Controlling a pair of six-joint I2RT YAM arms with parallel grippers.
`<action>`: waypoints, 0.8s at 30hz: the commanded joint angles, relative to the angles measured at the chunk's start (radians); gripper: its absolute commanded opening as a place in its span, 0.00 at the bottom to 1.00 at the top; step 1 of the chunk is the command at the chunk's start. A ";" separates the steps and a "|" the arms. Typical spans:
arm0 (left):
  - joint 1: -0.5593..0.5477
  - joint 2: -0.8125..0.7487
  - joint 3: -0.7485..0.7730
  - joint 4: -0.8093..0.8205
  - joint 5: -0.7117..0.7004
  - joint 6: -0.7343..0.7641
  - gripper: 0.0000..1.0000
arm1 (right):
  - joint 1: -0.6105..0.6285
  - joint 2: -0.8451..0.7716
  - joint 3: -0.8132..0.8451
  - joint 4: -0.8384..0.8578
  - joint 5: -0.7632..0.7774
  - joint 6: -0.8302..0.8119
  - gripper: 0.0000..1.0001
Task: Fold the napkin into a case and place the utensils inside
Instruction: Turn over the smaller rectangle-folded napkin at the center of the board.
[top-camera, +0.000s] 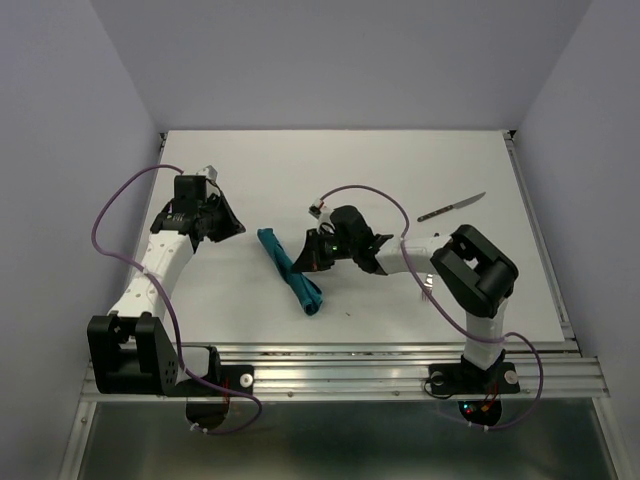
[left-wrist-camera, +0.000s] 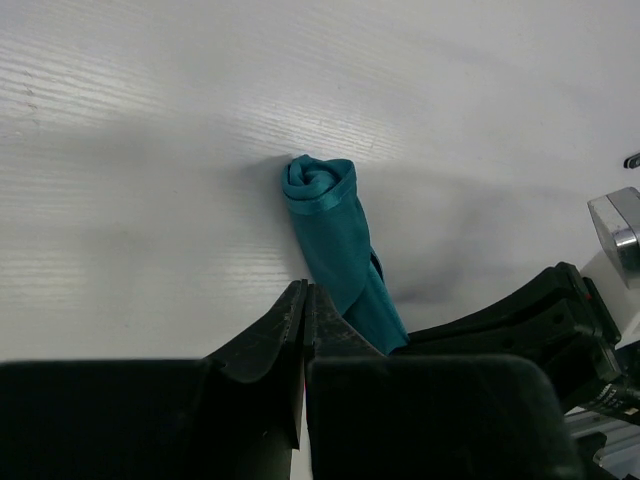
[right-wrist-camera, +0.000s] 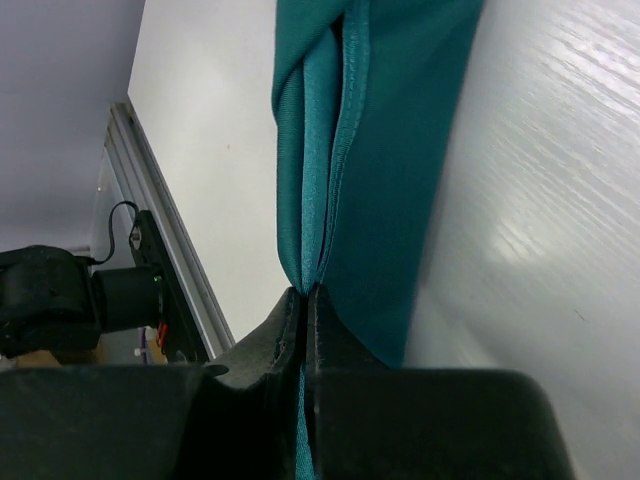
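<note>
One teal napkin lies in the middle of the overhead frame. It is still gathered into a narrow, rope-like strip that slants from upper left to lower right on the white table. It looks more rolled and twisted than folded flat. The left wrist view shows its far end curled into a small spiral, and the right wrist view shows long hems running side by side. I would not call it a case yet, since no mouth or pocket shows anywhere.

The right gripper sits against the strip's right side about halfway along. Its fingers are pinched on a hem, with a sliver of teal showing in the gap between them. The left gripper is just off the strip's upper end, on its left, with its fingers pressed together and nothing between them. In its own camera the cloth passes just behind its tips.

Neither utensil is in the cloth. The knife lies well apart in the upper right of the overhead frame, touched by nothing. The fork I cannot pick out for certain; a small pale shape below the right forearm is too small to tell.

By my reckoning the folding has not begun. Shaping a usable pouch and loading both utensils are left to do.
</note>
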 joint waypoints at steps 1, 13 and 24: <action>0.006 -0.037 0.037 -0.005 0.008 0.002 0.12 | -0.050 -0.018 -0.032 0.130 -0.116 0.022 0.01; 0.006 -0.028 0.028 0.005 0.019 -0.005 0.12 | -0.158 0.016 -0.130 0.254 -0.263 0.054 0.01; -0.003 0.004 0.012 0.017 0.049 0.002 0.13 | -0.253 0.076 -0.130 0.250 -0.328 0.032 0.09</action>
